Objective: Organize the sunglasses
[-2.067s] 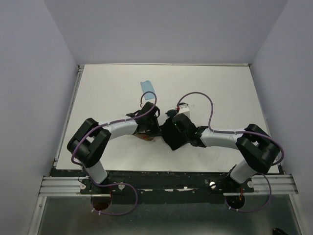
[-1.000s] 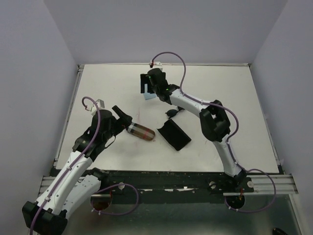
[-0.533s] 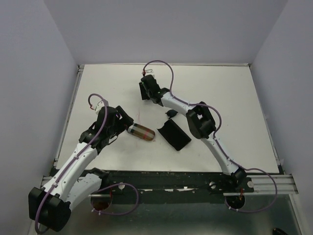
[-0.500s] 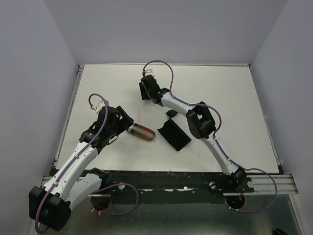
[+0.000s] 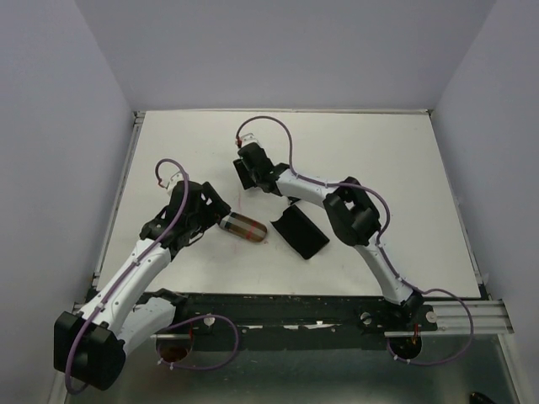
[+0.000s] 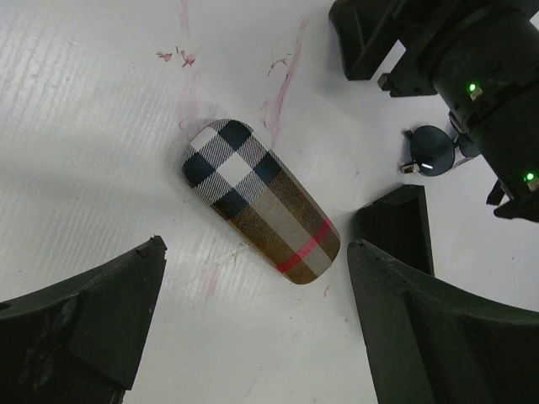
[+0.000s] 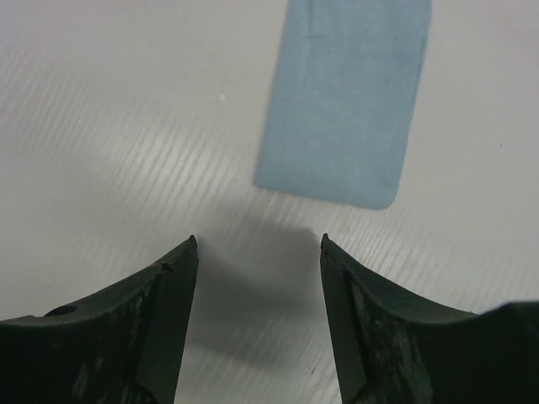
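Note:
Black-framed sunglasses with dark round lenses lie on the white table. In the top view they are mostly hidden under my right arm. My right gripper hangs open over the table beyond them. In its wrist view the right gripper has bare table between its fingers, just short of a light blue cloth. My left gripper is wide open beside a plaid case. In its wrist view the left gripper holds nothing, and the plaid case lies just beyond its tips.
A plain black case lies right of the plaid one, near the sunglasses; it also shows as the black case in the left wrist view. Reddish marks stain the table. Grey walls close in the left, back and right sides.
My right gripper has come back toward the near side and now covers the blue cloth in the top view. My left arm has edged a little toward the plaid case.

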You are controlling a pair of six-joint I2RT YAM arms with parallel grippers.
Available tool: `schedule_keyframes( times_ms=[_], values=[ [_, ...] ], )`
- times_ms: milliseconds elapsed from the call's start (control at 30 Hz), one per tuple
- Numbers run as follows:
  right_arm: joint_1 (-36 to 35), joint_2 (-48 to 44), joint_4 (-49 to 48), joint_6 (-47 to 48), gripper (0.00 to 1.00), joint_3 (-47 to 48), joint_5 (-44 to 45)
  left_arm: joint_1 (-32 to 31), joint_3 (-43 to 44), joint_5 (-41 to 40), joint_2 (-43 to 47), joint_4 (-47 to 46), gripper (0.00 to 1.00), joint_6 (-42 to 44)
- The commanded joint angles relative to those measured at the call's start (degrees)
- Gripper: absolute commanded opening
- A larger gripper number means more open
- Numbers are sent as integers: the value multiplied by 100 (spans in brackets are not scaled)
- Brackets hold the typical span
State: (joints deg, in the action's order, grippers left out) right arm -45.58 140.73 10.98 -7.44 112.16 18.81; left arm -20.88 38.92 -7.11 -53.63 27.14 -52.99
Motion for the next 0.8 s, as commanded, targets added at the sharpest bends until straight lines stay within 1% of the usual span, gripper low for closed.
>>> schedule_keyframes(
  times_ms=[0,100,167,200,300,367,433,533,567,633,767],
  values=[
    [-74,-439,406,-64,68,-1071,-799,84,213,175,-69,-33,99,105],
    [-74,-809,-42,-82,68,-1494,-739,93,230,237,-95,-24,99,105],
    [-82,-924,-254,-161,67,-1469,-476,102,222,298,-104,-42,99,114],
    [-74,-950,-394,-187,64,-1425,-353,102,213,298,-95,-50,98,114],
    [-65,-898,-825,-398,62,-1232,51,102,204,307,-104,-68,98,114],
    [-47,-706,-1018,-460,59,-952,272,111,213,307,-104,-68,99,131],
    [5,-355,-1037,-434,56,-382,430,120,213,333,-95,-51,99,149],
    [41,409,-582,-258,51,786,580,146,204,351,-43,-15,99,158],
    [41,577,-432,-145,50,1016,563,155,195,360,-17,-24,99,166],
    [41,763,-404,5,50,1185,624,164,134,351,36,-77,99,166],
    [67,895,-421,138,47,1063,738,216,169,298,45,-24,99,166]
  ],
)
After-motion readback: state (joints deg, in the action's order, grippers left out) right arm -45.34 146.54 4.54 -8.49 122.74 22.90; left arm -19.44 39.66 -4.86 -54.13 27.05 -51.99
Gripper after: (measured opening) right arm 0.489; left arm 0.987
